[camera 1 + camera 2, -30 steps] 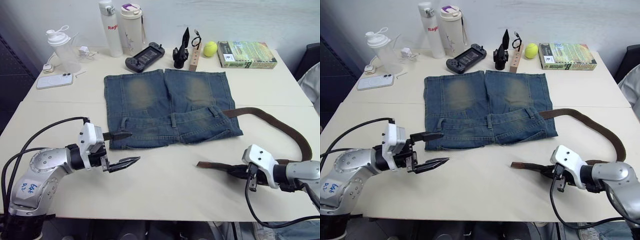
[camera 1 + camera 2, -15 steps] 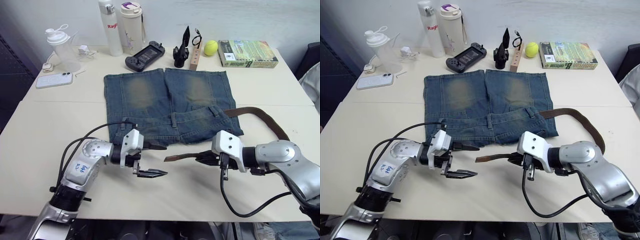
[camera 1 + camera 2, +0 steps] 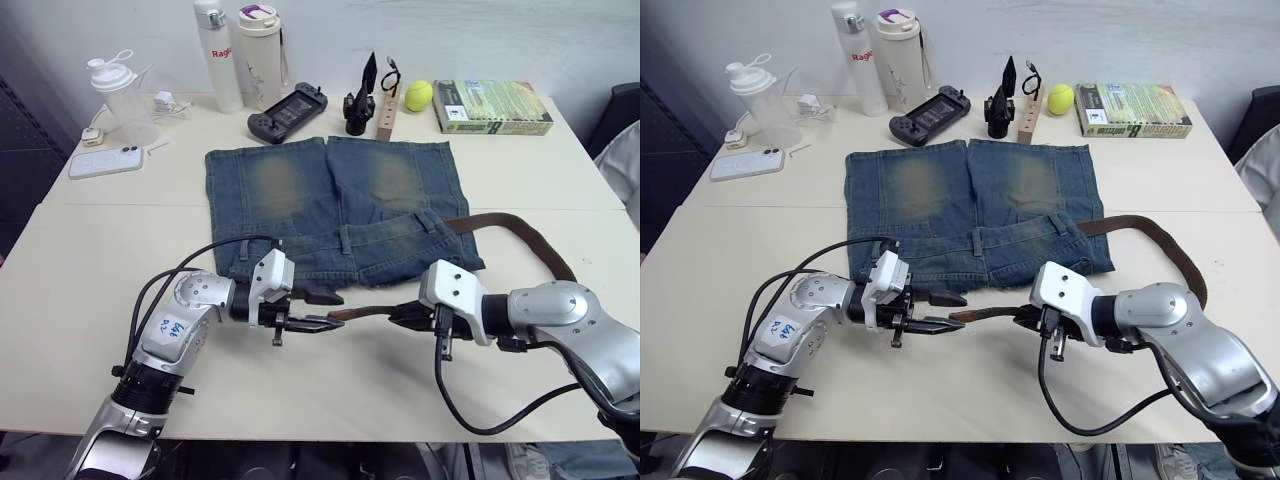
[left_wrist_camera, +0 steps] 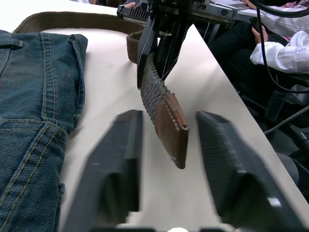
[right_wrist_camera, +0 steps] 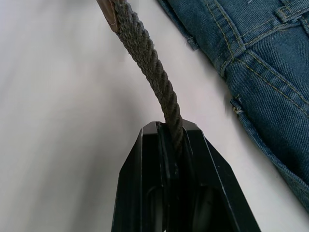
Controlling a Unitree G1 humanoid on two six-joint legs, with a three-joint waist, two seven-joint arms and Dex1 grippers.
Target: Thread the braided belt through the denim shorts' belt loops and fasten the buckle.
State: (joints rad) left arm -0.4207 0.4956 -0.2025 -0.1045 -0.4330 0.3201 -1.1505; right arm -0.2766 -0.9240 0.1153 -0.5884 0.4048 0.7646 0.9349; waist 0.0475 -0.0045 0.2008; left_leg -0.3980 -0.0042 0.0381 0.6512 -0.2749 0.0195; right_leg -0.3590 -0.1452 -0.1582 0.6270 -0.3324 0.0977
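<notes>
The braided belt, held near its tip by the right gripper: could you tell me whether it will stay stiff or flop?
The braided belt probably holds semi-stiff over short spans: its tip juts unsupported from the right gripper. Over longer spans it likely flops, since the rest curves limply across the table.

Bare worktop (image 3: 330, 385) lies under both sets of fingers (image 4: 118, 159); denim shorts (image 3: 330, 215) crowd just beyond them.

The braided belt (image 5: 145, 63) vanishes between the right gripper's (image 5: 174, 140) clamped fingers, its held stretch hidden. In the left wrist view, both near fingers (image 4: 116, 164) blur and run off the frame's edge.
</notes>
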